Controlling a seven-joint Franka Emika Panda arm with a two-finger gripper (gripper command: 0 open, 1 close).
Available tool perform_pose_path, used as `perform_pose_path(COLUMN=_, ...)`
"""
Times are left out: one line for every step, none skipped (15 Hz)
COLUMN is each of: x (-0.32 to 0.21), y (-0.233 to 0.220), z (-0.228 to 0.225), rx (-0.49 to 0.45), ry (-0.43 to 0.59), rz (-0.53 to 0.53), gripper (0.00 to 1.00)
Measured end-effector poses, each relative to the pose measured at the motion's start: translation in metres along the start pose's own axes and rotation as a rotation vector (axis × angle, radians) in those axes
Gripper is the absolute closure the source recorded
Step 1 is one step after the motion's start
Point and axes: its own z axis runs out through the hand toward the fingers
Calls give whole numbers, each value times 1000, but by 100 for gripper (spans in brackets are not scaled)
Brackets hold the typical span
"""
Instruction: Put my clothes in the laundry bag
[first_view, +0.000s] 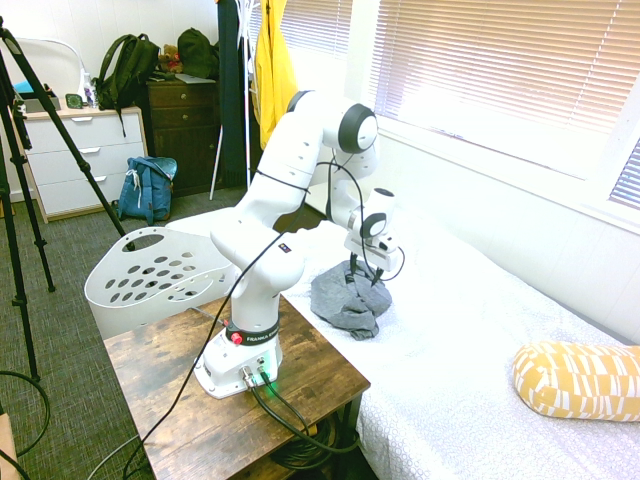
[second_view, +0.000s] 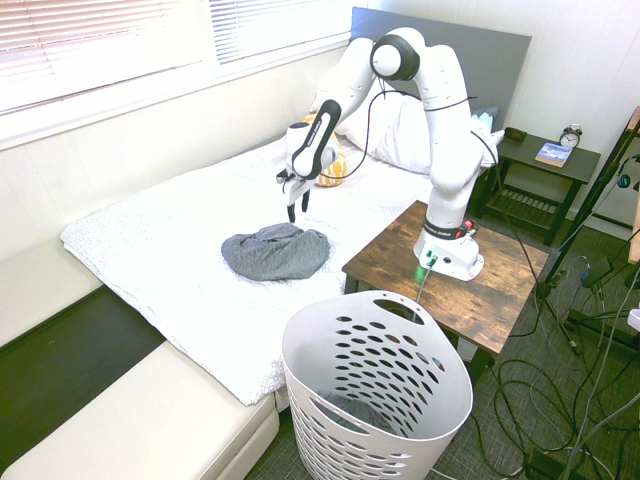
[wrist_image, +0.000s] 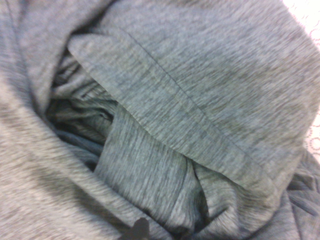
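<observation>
The bed (second_view: 180, 250) is big, white and bumpy. Beside its corner stands the round white plastic laundry basket (second_view: 375, 400), full of oval holes; the picture cuts off its bottom. The clothes (second_view: 275, 250) are a soft, crumpled dark grey heap near the bed's edge. The gripper (second_view: 297, 208) points down at them, wide open, holding nothing.

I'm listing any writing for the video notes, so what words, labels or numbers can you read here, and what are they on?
"FRANKA EMIKA": dark band around the arm's base, small, only just readable.
Book on the nightstand: cover print too small to read.
Clock: dial too small to read.
Grey shirt, white basket: no writing visible.
</observation>
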Motion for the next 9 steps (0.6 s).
perform_pose_path(x=0, y=-1, z=27, rx=-18, ry=-15, rz=-4, gripper=0)
perform_pose_path(x=0, y=-2, z=53, rx=-32, ry=-30, rz=-9, gripper=0)
perform_pose_path(x=0, y=-1, z=76, rx=-43, ry=-39, rz=-16, gripper=0)
perform_pose_path(x=-1, y=1, z=98, rx=-60, ry=-49, rz=-27, gripper=0)
perform_pose_path(x=-2, y=3, z=116, rx=-77, ry=-55, rz=-40, gripper=0)
perform_pose_path(x=-5, y=2, z=131, rx=-90, ry=-61, rz=-49, gripper=0)
perform_pose_path(x=-7, y=0, z=141, rx=-93, ry=-65, rz=-51, gripper=0)
perform_pose_path(x=-7, y=-3, z=145, rx=-90, ry=-67, rz=-52, gripper=100)
perform_pose_path(x=-4, y=-2, z=145, rx=-81, ry=-71, rz=-55, gripper=100)
